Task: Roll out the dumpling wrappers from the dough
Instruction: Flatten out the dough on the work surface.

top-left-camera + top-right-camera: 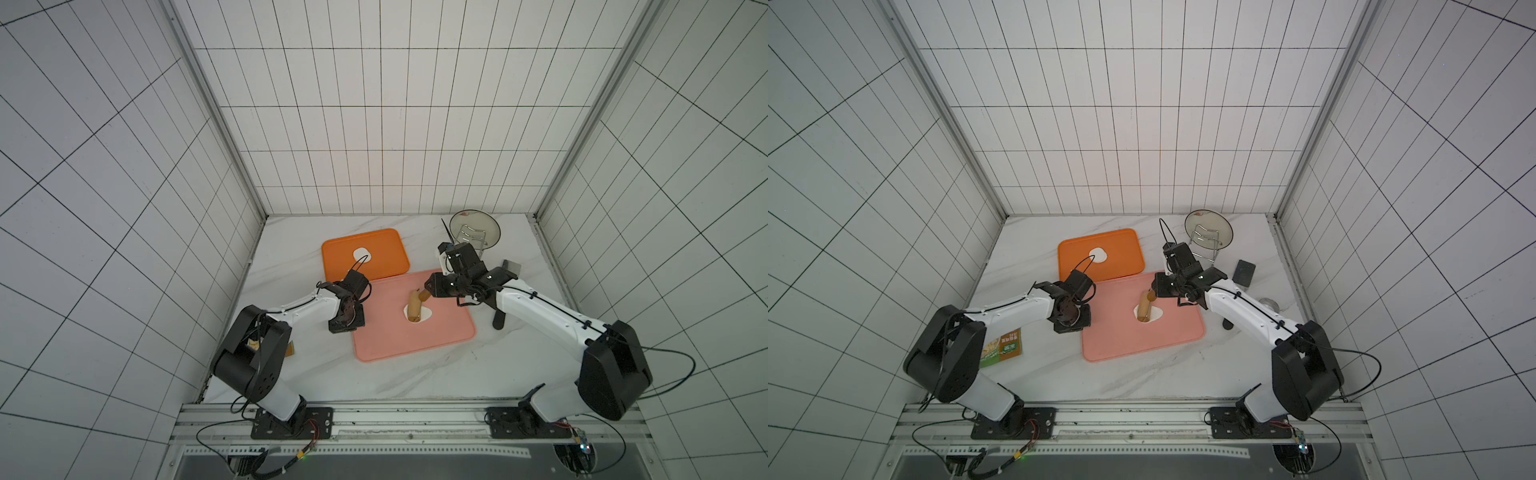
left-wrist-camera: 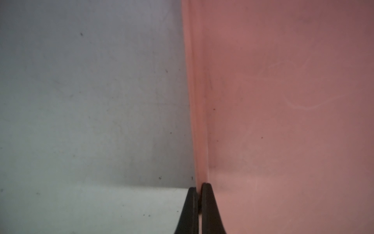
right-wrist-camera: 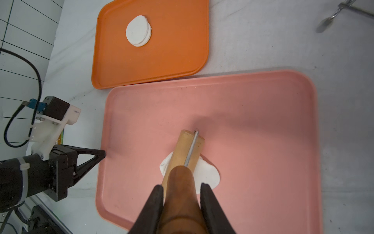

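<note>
The dough [image 3: 208, 172] is a thin irregular white sheet on the pink tray [image 3: 263, 121], seen in both top views [image 1: 430, 313] [image 1: 1156, 314]. A wooden rolling pin [image 3: 186, 150] lies across it. My right gripper [image 3: 182, 187] is shut on the pin's dark brown handle. Two dumpling wrappers [image 3: 138, 31], round white discs, sit stacked on the orange tray [image 3: 172, 50] behind. My left gripper [image 2: 199, 186] is shut on the pink tray's left rim [image 2: 194, 101], one finger on each side.
At the back right a wire rack holds a glass plate [image 1: 475, 228]. A dark box [image 1: 1244, 272] and a steel ring [image 1: 1268, 304] lie right of the pink tray. A green-orange packet [image 1: 1003, 347] lies under the left arm.
</note>
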{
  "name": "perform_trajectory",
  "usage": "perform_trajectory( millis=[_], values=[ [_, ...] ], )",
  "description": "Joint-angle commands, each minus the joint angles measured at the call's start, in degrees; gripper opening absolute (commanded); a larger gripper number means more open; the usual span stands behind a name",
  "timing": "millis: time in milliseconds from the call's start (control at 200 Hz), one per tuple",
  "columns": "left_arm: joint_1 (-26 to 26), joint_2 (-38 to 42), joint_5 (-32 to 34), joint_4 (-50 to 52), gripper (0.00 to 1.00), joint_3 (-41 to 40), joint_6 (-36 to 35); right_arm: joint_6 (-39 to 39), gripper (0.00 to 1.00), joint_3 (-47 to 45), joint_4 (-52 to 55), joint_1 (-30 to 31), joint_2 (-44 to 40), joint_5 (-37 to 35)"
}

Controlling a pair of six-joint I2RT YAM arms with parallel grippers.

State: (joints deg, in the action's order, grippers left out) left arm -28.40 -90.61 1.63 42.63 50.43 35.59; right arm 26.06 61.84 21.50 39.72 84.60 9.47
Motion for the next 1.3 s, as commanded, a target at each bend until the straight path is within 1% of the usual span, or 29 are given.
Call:
perform_trajectory(
  millis=[0,90,390,610,715,865,1195,1294],
  values=[
    [-0.51,-0.07,-0.05,1.39,0.00,-1.66,-0.04,0.34,0.00,-3.16,-1.28,0.43,1.56,0.48],
    [-0.47,-0.03,0.04,1.40,0.00,-1.65,-0.17,0.36,0.00,-4.69,-1.60,0.61,2.15,0.43],
    [-0.49,0.26,0.31,1.53,0.00,-1.82,-0.17,-1.68,0.00,-11.25,0.20,-0.08,0.23,-4.93],
    [-0.47,0.10,0.30,1.59,0.00,-1.75,-0.17,-2.64,0.00,-12.68,-0.86,0.50,3.23,-6.15],
    [-0.47,-0.03,0.39,1.58,0.00,-1.74,-0.08,-2.35,0.00,-13.21,-1.21,0.86,4.82,-7.86],
    [-0.49,-0.17,0.38,1.58,0.00,-1.66,0.00,-1.72,0.00,-14.46,-2.83,1.04,5.66,-7.67],
    [-0.51,-1.10,0.11,1.93,0.00,-0.97,-0.43,-0.75,0.00,-13.52,-4.08,2.46,8.08,-7.85],
    [-0.51,-1.15,0.22,1.96,0.00,-0.97,-0.36,-0.60,0.00,-12.69,-2.91,2.40,6.92,-8.71]
  ],
)
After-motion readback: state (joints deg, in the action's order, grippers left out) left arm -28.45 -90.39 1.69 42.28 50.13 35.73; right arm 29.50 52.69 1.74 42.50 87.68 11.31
